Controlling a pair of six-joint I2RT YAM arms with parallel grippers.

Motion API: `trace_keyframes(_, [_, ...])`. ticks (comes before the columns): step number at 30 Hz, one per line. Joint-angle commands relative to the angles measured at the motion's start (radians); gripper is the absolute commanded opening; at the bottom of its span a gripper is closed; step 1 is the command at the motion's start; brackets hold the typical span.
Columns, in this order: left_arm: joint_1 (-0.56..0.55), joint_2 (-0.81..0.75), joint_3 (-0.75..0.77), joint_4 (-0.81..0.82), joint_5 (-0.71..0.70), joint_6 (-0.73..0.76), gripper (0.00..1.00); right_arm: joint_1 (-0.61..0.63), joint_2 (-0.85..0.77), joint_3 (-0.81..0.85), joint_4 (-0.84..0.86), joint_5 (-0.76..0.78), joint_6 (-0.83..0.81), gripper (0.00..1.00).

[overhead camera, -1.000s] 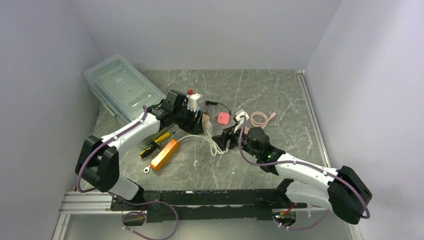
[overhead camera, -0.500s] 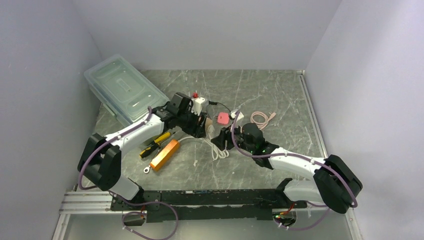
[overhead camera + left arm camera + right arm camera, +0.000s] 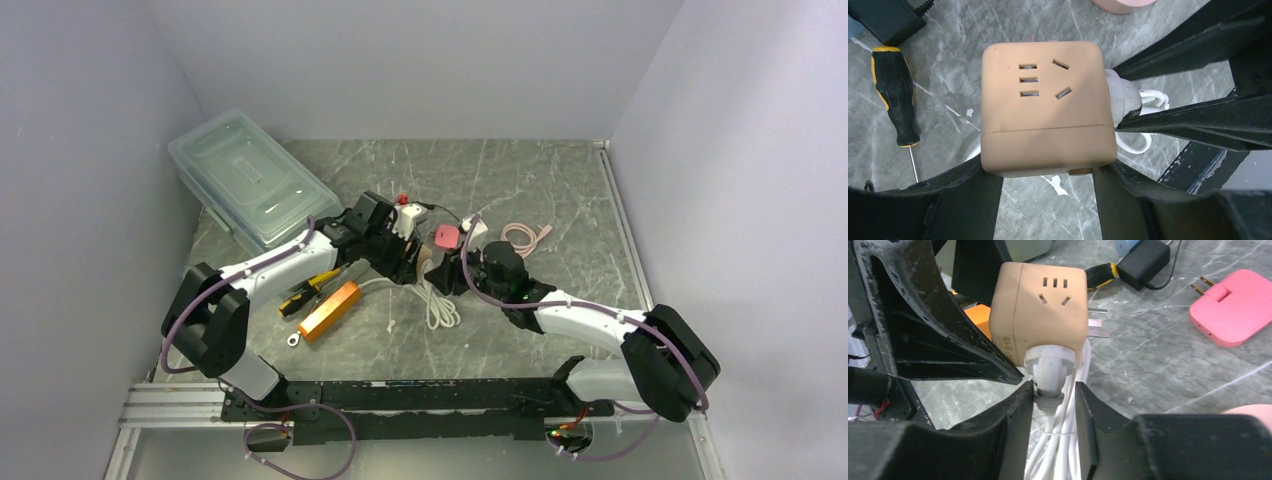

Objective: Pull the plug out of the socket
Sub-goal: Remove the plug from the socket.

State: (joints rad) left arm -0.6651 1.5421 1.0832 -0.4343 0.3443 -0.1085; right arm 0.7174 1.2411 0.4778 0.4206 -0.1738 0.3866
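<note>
socket: the tan socket (image 3: 1045, 110) (image 3: 1040, 310) (image 3: 428, 257) was found at mid-table (image 3: 560, 190), caught between the two arms, its slotted face turned up to the left wrist camera.
left gripper: the left gripper (image 3: 1043, 167) (image 3: 405, 262) was clamped on the socket, one finger pressed to each of two opposite sides.
plug: the white plug (image 3: 1050, 367) (image 3: 1120, 95) was seated in the socket's side face (not out yet!), pointed toward the right arm.
right gripper: the right gripper (image 3: 1053, 390) (image 3: 447, 272) was closing in on the plug's neck, the right-hand finger not yet against it.
cable: the white cable (image 3: 1063, 440) (image 3: 440, 305) was run from the plug down between the right fingers and bunched in loops on the table.
screwdriver: a black-and-yellow screwdriver (image 3: 895, 95) (image 3: 310, 285) was laid left of the socket, just beside an orange block (image 3: 330, 308).
adapters: a pink adapter (image 3: 1233, 307) (image 3: 446, 236) was laid just beyond the socket, prongs out; a black adapter (image 3: 1145, 260) (image 3: 883, 17) was set near the screwdriver's handle.
bin: a clear lidded bin (image 3: 245, 175) was parked at the far left, well apart.
cord: a pink cord (image 3: 522, 238) was coiled right of the pink adapter.
</note>
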Motion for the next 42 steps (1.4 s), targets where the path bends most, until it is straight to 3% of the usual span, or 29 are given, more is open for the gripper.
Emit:
trace_keyframes(1, [-0.013, -0.024, 0.051, 0.035, 0.023, 0.022, 0.0, -0.012, 0.029, 0.058, 0.007, -0.024, 0.009, 0.34])
trace_keyframes(4, [-0.014, -0.023, 0.053, 0.034, 0.016, 0.023, 0.0, -0.015, 0.046, 0.065, 0.01, -0.05, 0.011, 0.28])
trace_keyframes(9, [-0.013, 0.004, 0.07, 0.009, -0.037, 0.013, 0.0, -0.014, 0.048, 0.064, 0.037, -0.083, 0.017, 0.0])
trace_keyframes(25, [-0.007, 0.015, 0.072, 0.008, -0.015, 0.017, 0.0, 0.03, -0.008, 0.054, 0.014, -0.012, -0.022, 0.0])
trace_keyframes(32, [0.004, -0.058, 0.051, 0.034, 0.099, 0.091, 0.0, -0.11, -0.016, 0.011, 0.074, -0.264, -0.009, 0.0])
trace_keyframes(36, [0.018, -0.069, 0.054, 0.018, 0.078, 0.094, 0.0, -0.155, 0.023, 0.014, 0.121, -0.399, 0.016, 0.0])
trace_keyframes(42, [0.051, -0.037, 0.065, 0.037, 0.108, 0.049, 0.0, -0.136, 0.031, 0.011, 0.14, -0.351, 0.019, 0.0])
